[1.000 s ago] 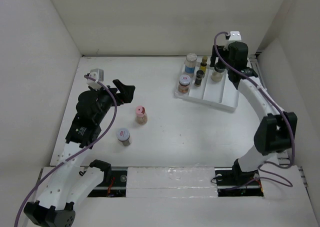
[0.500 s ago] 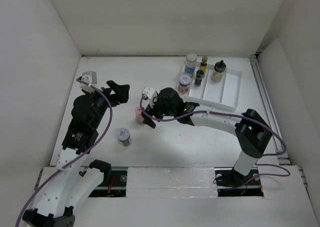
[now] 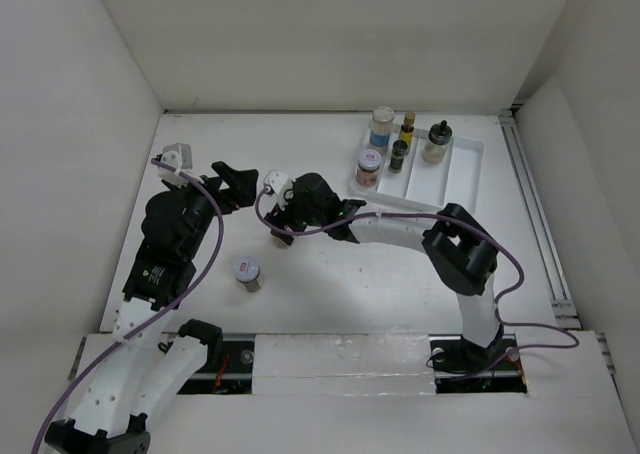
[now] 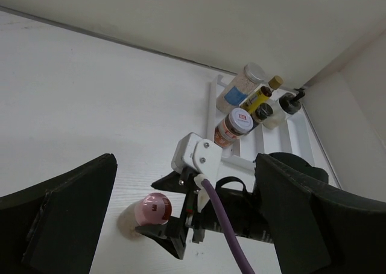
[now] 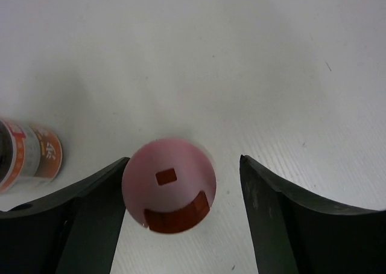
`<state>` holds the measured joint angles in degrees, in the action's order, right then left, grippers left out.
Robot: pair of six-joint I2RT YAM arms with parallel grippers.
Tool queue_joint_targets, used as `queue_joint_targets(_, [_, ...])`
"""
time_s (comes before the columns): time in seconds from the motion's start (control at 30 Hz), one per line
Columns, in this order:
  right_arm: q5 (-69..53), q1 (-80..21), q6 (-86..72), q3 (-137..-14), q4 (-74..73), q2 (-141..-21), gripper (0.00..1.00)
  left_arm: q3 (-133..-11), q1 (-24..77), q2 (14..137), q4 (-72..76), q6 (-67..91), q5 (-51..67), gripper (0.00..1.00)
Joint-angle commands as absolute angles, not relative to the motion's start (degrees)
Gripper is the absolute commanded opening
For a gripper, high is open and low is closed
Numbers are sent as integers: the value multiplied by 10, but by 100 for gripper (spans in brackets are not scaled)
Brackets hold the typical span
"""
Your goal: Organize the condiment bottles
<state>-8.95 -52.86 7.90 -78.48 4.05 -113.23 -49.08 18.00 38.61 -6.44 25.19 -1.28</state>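
A pink-capped jar (image 5: 169,192) stands upright on the table left of centre, and shows in the left wrist view too (image 4: 154,207). My right gripper (image 3: 279,230) is open and straddles it from above. The cap touches the left finger (image 5: 90,216), with a gap to the right finger (image 5: 283,219). A silver-capped jar (image 3: 246,270) stands a little nearer and to the left. Several other condiment bottles stand in the white tray (image 3: 455,179): a blue-labelled jar (image 3: 381,126), a slim yellow bottle (image 3: 407,126), a dark bottle (image 3: 398,155), a black-capped bottle (image 3: 436,143) and a red-labelled cap (image 3: 369,164). My left gripper (image 3: 236,179) hangs open and empty left of the pink jar.
The right arm (image 3: 400,229) stretches across the middle of the table from its base at the near right. White walls close the table in at the left, back and right. An orange-labelled jar (image 5: 27,156) shows at the left edge of the right wrist view.
The right arm swung from the tray at the back right over to the pink-capped jar, and its jaws now stand either side of the cap. The left arm shifted only slightly.
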Motion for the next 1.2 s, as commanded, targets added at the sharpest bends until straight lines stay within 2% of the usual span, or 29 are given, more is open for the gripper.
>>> queue_joint_targets(0.0, [-94, -527, 73, -824, 96, -1152, 76, -495, 181, 380, -44, 250, 2, 96])
queue_joint_targets(0.07, [-94, -527, 66, -832, 96, -1158, 67, -495, 181, 380, -44, 250, 2, 96])
queue_joint_targets(0.1, [-94, -527, 66, -832, 101, -1158, 57, -495, 181, 380, -44, 250, 2, 96])
queue_joint_targets(0.2, [-66, -527, 61, -804, 106, -1106, 47, -495, 181, 380, -44, 250, 2, 96])
queue_joint_targets(0.4, [10, -479, 61, -716, 112, -895, 45, -490, 181, 385, -39, 250, 18, 96])
queue_joint_targets(0.53, [54, -363, 23, -626, 103, -769, 44, -490, 181, 385, -33, 250, 23, 96])
queue_joint_targets(0.6, [72, -314, 5, -603, 84, -751, 44, -490, 181, 385, -33, 250, 23, 96])
queue_joint_targets(0.7, [85, -212, -23, -575, 77, -745, 44, -490, 181, 396, -33, 250, 35, 96])
queue_joint_targets(0.77, [85, -185, -23, -575, 77, -764, 44, -490, 181, 396, -28, 250, 35, 96])
queue_joint_targets(1.17, [106, -85, -28, -672, 77, -944, 43, -490, 181, 408, -28, 245, 35, 96])
